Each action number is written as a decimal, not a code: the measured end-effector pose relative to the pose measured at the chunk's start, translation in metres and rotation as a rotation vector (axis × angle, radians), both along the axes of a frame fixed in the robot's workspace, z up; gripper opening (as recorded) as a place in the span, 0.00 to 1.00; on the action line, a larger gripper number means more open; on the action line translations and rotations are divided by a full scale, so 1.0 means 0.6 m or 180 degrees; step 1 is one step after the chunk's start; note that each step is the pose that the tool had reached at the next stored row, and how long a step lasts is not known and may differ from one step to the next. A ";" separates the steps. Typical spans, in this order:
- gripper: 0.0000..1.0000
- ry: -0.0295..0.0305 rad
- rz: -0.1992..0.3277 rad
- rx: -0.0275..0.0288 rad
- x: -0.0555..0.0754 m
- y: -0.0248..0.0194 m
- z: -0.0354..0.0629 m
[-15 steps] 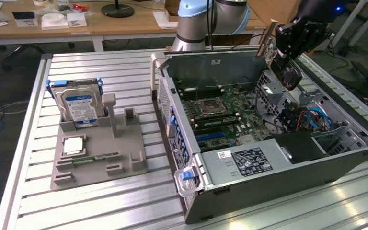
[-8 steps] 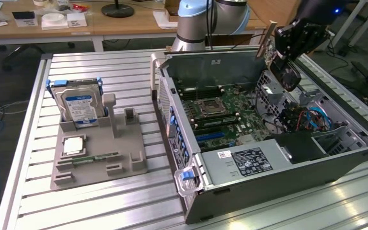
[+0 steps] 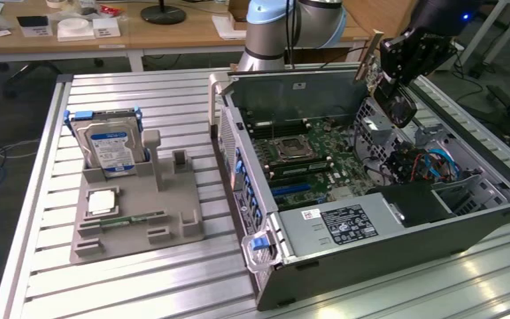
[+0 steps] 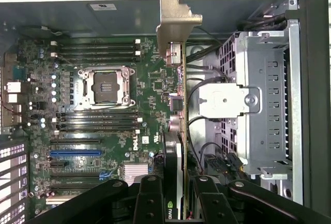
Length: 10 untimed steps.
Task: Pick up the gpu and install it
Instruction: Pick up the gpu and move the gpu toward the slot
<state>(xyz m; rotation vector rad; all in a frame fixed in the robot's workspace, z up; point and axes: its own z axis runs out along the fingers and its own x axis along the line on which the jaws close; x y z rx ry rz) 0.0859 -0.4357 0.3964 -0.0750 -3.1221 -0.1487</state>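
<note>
The gpu hangs in the claw over the far part of the open case, toward the exterior view's right. It stands on edge, tilted, its metal bracket pointing up and to the far side, and its lower end is level with the case's rim.

In the wrist view the gpu shows edge-on as a thin line between the claw's black fingers. They are drawn in narrow and clamped on the card from both sides. Seen from there, the card lies over the seam between the motherboard and the drive cage. Whether it touches anything below cannot be told.

The case lies on its side with the cover off. It holds the motherboard with a bare CPU socket, a power supply at its near end, and blue cables by the drive cage.

On the table, at the exterior view's left, a grey tray holds a hard drive standing upright at its far end, a silver chip lying flat, and a memory stick lying nearer.
</note>
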 end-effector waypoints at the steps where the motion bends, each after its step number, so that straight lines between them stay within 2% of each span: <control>1: 0.27 0.0000 0.0000 0.0000 0.000 0.0000 0.000; 10: 0.27 -0.0002 0.0000 -0.0008 0.000 0.0000 -0.005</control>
